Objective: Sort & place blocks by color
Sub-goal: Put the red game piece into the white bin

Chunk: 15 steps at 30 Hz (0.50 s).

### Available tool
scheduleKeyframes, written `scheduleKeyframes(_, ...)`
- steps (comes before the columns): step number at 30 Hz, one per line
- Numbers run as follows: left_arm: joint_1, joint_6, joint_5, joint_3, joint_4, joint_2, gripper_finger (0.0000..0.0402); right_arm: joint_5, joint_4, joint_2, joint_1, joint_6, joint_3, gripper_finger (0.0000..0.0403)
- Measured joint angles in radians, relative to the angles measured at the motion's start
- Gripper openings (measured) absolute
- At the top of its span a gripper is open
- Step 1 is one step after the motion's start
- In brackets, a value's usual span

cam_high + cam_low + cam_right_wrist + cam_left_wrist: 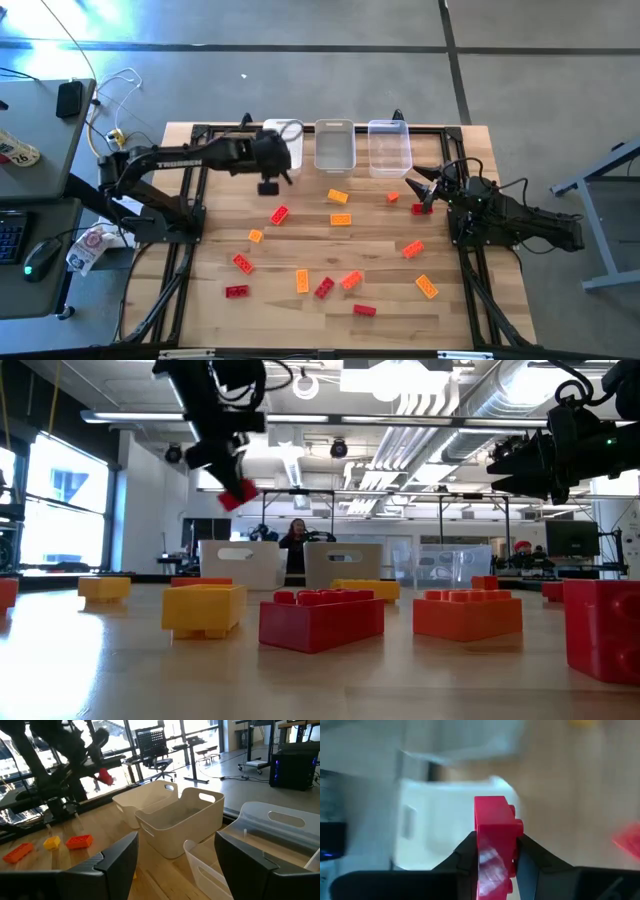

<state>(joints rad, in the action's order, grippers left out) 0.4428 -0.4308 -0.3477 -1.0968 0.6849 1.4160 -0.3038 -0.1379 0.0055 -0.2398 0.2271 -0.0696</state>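
High view: left arm reaches across the table's far side; left gripper sits just beside the leftmost white bin. Right arm waits at the right edge, right gripper near a red block. Loose blocks lie scattered nearer the front than both grippers.

Low view: left gripper hangs raised, clamping a red brick above the bins.

Left wrist view: fingers pinch the red brick; white bin lies beyond.

Right wrist view: fingers spread wide, nothing between; bins ahead look empty.
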Motion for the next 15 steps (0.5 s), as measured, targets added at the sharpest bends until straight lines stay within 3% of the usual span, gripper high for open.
scheduleKeyframes(7,0.136,-0.102,0.074,-0.004,-0.283,0.008,0.0061,0.000,0.000,0.000,0.000,0.000,0.000,0.0250)
scheduleKeyframes(15,0.298,-0.073,0.143,-0.002,-0.314,0.066,0.0075,0.000,0.000,0.000,0.000,0.000,0.000,0.0250)
